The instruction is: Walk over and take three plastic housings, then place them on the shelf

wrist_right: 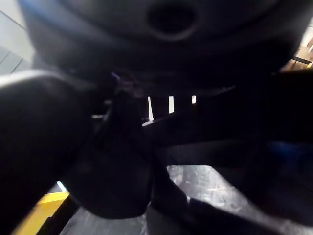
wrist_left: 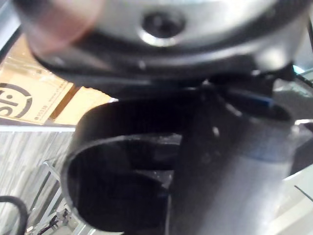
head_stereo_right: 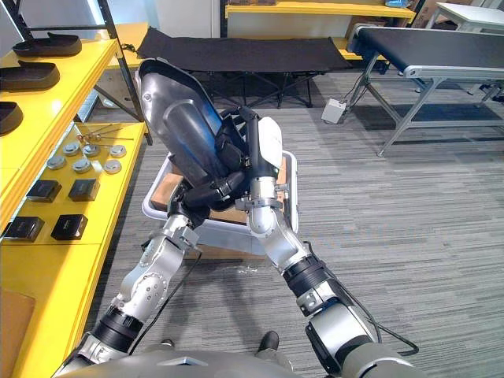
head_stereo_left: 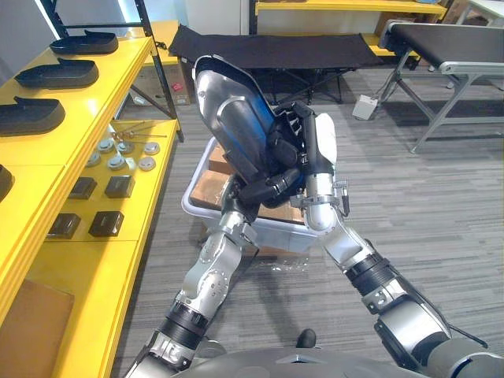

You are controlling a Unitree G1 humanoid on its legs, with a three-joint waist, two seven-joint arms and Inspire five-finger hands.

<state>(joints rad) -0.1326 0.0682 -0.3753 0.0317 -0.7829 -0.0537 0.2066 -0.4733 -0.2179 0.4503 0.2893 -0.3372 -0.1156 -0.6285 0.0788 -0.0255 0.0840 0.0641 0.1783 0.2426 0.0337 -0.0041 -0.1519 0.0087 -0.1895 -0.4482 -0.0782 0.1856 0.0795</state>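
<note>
Left hand point(head_stereo_left: 270, 189) open, right hand point(head_stereo_left: 302, 148) curled round the tilted housing point(head_stereo_left: 230, 118) above a bin point(head_stereo_left: 191, 201)

Legible print on cardboard point(wrist_left: 44, 78)

The shelf point(head_stereo_left: 118, 88) stands at the left. On its upper level, shelf housings point(head_stereo_left: 57, 75) lie in a row, one behind another. On the lower level, round parts point(head_stereo_left: 118, 154) lie behind small boxes point(head_stereo_left: 106, 224). To the right of the shelf a bin point(head_stereo_left: 276, 235) stands on the floor point(head_stereo_left: 441, 220). Above it the right hand point(head_stereo_left: 299, 142) clasps a plastic housing point(head_stereo_left: 232, 118), the left hand open at it. Behind the bin is a cot point(head_stereo_left: 268, 47), with a conveyor point(head_stereo_left: 449, 35) to its right.
</note>
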